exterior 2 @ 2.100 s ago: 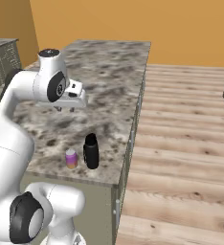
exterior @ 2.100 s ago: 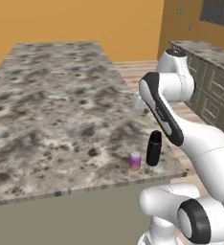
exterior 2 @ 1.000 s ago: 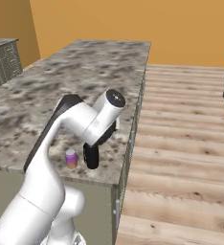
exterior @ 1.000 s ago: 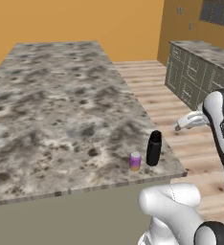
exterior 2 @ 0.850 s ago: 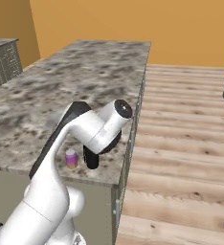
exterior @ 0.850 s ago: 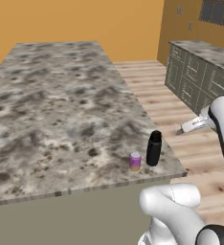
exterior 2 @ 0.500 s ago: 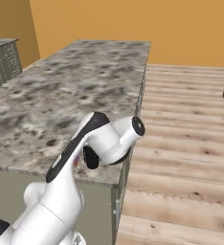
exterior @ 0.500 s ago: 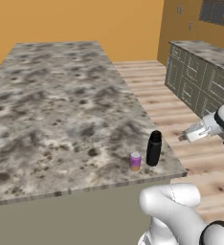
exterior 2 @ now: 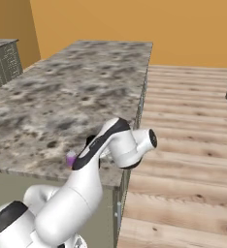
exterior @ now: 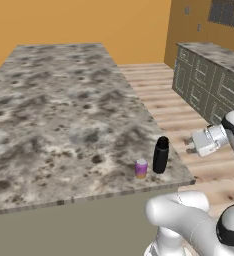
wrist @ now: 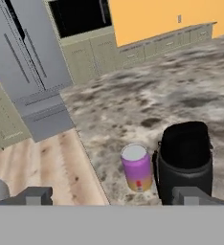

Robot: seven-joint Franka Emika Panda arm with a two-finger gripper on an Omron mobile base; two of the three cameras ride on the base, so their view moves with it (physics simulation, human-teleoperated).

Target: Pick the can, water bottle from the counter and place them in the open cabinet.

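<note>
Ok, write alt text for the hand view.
A purple can and a taller black water bottle stand side by side near the edge of a speckled granite counter, just ahead of the open gripper. Beyond are wood flooring, a grey fridge and olive cabinets.

A home kitchen, rendered. A broad speckled granite counter (exterior: 64, 110) is running down the middle like an island, with olive-green sides. Olive-green panelled base cabinets (exterior: 201, 92) under a second granite top are lining the far wall, and more of them (wrist: 133, 52) are showing in the hand view. A tall grey double-door fridge (wrist: 30, 62) is standing beside those, with a dark appliance opening (wrist: 80, 16) next to it. Orange walls (exterior: 79, 22) and a wood plank floor (exterior 2: 188, 160) are framing it all.
</note>
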